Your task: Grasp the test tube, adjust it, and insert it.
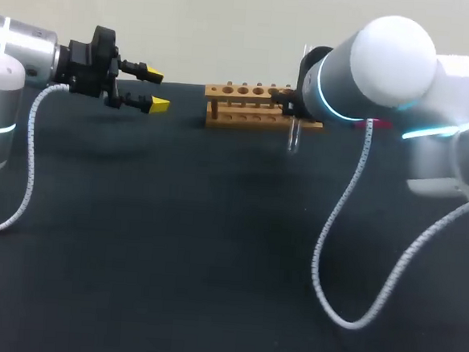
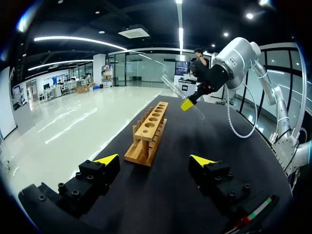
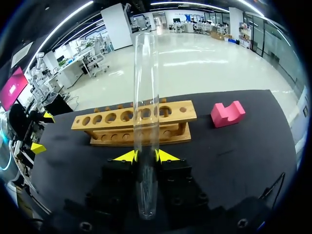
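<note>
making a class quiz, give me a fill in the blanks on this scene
The right gripper is shut on the test tube, which is not yet in the wooden ____.
The left gripper is ____ and holds nothing.
The small block is coloured ____.
Missing words: rack; open; pink.

Left arm (image 1: 9,55): silver-white rounded links, with a cyan light ring behind the gripper. Right arm (image 1: 387,62): same finish, white domed joint cap, cyan rings. Left gripper (image 2: 154,159) and right gripper (image 3: 146,156): black blocky fingers, round screw heads behind bright yellow wedge tips. There is a red-green stripe on the left gripper's housing, beside one finger. White coiled cables trail behind each gripper: left cable (image 1: 31,162), right cable (image 1: 320,246).
</note>
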Controlling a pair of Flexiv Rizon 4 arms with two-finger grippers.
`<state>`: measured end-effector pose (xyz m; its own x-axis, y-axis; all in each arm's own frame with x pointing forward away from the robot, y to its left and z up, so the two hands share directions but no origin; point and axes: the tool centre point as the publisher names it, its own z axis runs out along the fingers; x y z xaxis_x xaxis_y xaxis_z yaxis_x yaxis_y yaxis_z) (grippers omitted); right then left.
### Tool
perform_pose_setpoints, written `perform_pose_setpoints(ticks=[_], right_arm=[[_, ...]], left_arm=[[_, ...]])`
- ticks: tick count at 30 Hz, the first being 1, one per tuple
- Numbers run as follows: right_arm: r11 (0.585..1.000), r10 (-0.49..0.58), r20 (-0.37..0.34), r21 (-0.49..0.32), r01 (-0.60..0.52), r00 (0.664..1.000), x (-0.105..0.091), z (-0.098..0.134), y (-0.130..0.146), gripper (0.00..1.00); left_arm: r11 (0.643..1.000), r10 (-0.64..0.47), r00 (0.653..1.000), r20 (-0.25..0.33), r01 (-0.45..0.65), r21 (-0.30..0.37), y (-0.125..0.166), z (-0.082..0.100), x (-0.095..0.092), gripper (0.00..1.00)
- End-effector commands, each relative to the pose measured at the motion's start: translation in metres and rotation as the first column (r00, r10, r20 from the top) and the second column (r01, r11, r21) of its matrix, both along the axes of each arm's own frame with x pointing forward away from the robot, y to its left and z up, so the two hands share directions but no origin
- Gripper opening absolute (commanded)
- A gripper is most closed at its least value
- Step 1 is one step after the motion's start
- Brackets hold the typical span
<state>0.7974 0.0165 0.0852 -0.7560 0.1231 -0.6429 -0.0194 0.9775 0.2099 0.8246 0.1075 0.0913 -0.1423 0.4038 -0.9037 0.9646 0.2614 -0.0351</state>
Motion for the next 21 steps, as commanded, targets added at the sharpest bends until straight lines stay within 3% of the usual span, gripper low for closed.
perform_pose_setpoints(ticks=[1,9,21], right_arm=[[0.999,-0.033,0.170,-0.006,0.035,0.985,-0.018,0.018,-0.007,0.00],[1.000,-0.023,0.224,0.001,0.024,0.974,-0.022,0.036,-0.009,0.00],[1.000,-0.023,0.278,0.010,0.021,0.960,-0.024,0.041,-0.009,0.00]], left_arm=[[1.000,0.002,1.000,0.005,-0.002,-0.002,0.000,-0.001,-0.001,1.00],[1.000,0.002,1.000,0.005,-0.002,-0.002,0.000,-0.001,-0.001,1.00],[1.000,0.002,1.000,0.005,-0.002,-0.002,0.000,-0.001,-0.001,1.00]])
